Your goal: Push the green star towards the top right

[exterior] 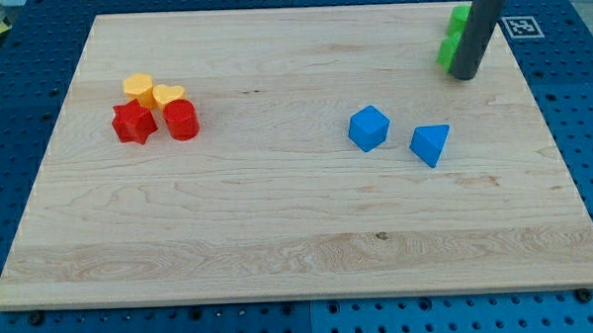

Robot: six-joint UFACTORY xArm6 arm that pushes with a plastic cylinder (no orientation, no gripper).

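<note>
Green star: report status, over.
My tip at the view's top right, touching green blocks. Rod hides them; star shape unconfirmed. Blue blocks well clear. Nothing in the way.

A robotics lab bench, most likely. A pale wooden board (278, 217) lies on a blue perforated table (19, 147). A printed marker tag (518, 26) sits nearby.

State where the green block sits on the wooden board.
The green block sits near the board's top-right corner, partly hidden behind my tip.
</note>
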